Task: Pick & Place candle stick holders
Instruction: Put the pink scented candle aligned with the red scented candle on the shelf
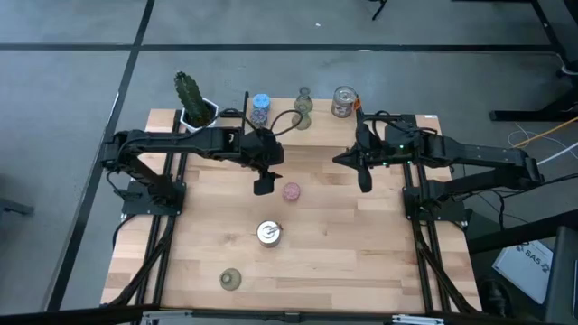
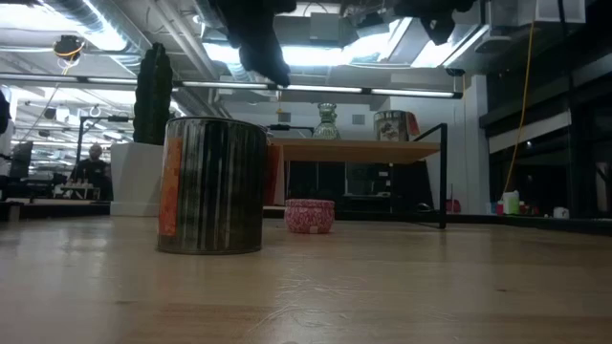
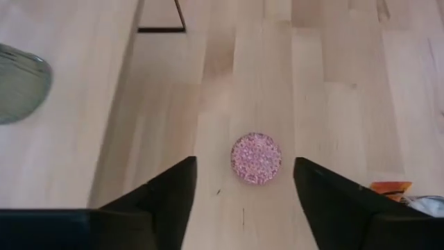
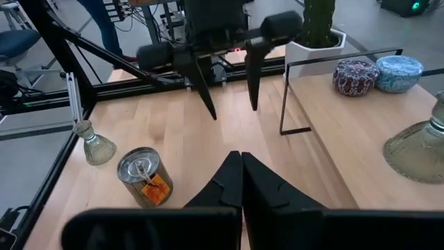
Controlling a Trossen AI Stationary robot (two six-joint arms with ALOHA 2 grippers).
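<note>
A round pink speckled holder (image 1: 291, 191) rests on its base at mid-table; in the left wrist view it (image 3: 256, 158) shows between and beyond my open left gripper's fingers. My left gripper (image 1: 264, 185) hovers above the table just left of it, touching nothing. My right gripper (image 1: 364, 181) is shut and empty, to the right of the pink holder. A silvery cup (image 1: 268, 233) and an olive flared holder (image 1: 230, 279) stand nearer the front edge. Blue (image 1: 261, 101), dark speckled (image 1: 259, 116), olive (image 1: 303, 101) and silvery (image 1: 344, 101) holders stand on the far shelf.
A white pot with a green cactus (image 1: 194, 99) stands at the far left corner. A raised wooden shelf on a black frame (image 4: 340, 59) runs along the far edge. Bare wood lies between the pink holder and the silvery cup (image 2: 212, 184).
</note>
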